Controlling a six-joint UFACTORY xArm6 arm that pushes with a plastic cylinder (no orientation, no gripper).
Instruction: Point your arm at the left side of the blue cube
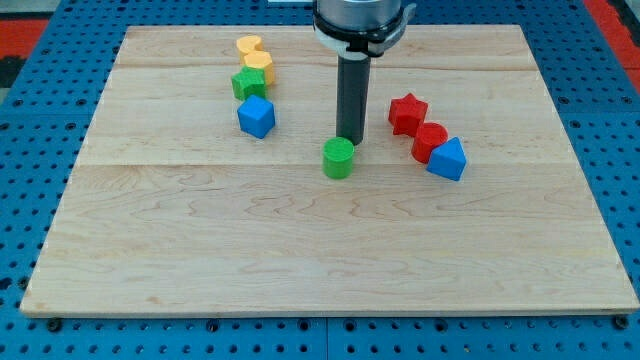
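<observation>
The blue cube [256,117] sits on the wooden board [330,250] at the view's upper left. My tip [349,139] is the lower end of the dark rod, near the board's middle. It stands well to the view's right of the blue cube. The tip is just behind and touching or nearly touching a green cylinder [339,158].
A green star [249,84], a yellow block [258,65] and a yellow crescent-like block [249,45] line up above the blue cube. At the view's right are a red star [407,113], a red block [430,141] and a blue wedge-like block [447,159].
</observation>
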